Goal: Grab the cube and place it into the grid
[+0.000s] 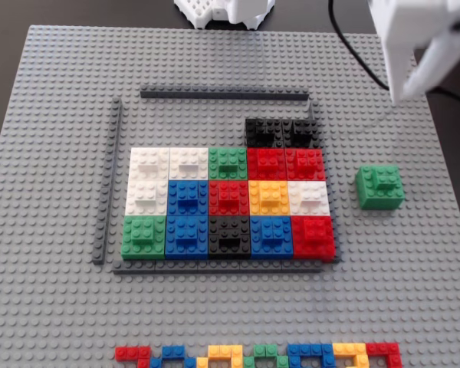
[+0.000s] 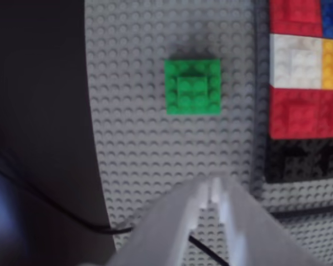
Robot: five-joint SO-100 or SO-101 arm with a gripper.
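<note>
While the cube (image 1: 380, 188) sits alone on the grey studded baseplate (image 1: 54, 291), it lies just to the right of the grid (image 1: 228, 203) in the fixed view, apart from the grid's dark grey frame strips (image 1: 107, 180). Seen from the wrist view, the cube (image 2: 192, 87) rests flat with its smaller brick on top, ahead of the white end effector (image 2: 213, 195), whose fingers are clenched together on nothing and clear of the cube. Near the baseplate's front edge, well below the grid, runs a row of small flat coloured bricks (image 1: 261, 356).
</note>
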